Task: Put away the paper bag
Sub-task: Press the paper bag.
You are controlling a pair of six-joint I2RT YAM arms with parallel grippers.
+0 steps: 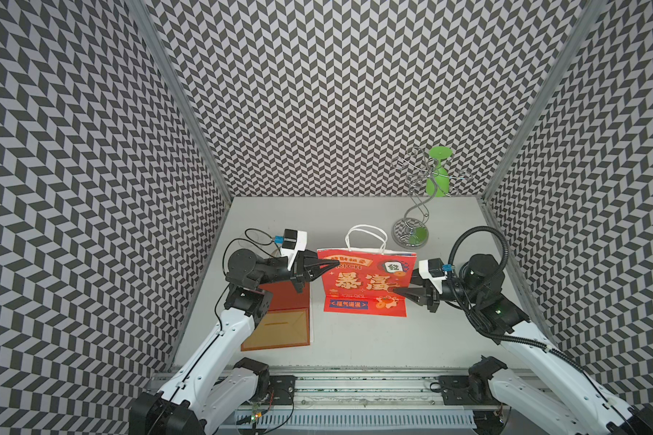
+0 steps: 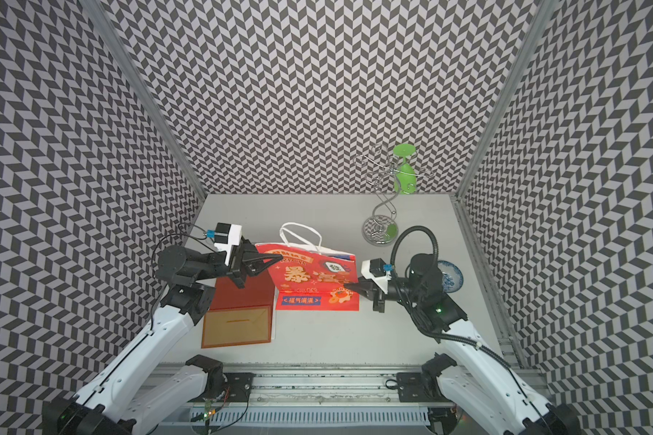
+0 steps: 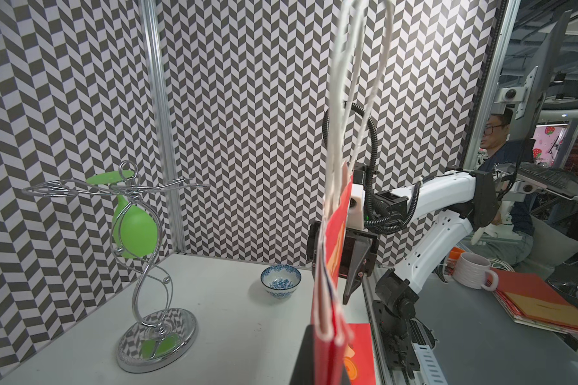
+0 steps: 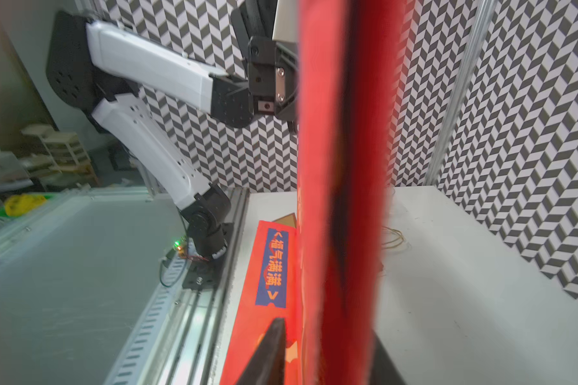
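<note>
At mid-table in both top views, the bag (image 1: 362,290) stands tilted, handles toward 12 o'clock, its bottom flap on the table (image 1: 355,341). The left gripper (image 1: 331,265) is clamped tight on its 10 o'clock corner. At 4 o'clock the right gripper (image 1: 396,290) straddles its edge, fingers (image 4: 269,353) parted, one clear of the paper.

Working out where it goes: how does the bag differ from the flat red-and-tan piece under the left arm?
The bag stands upright; the piece lies flat on the table. The bag has white handles and printed characters; the piece shows neither, only a tan envelope-like panel. Both are mainly red.
</note>
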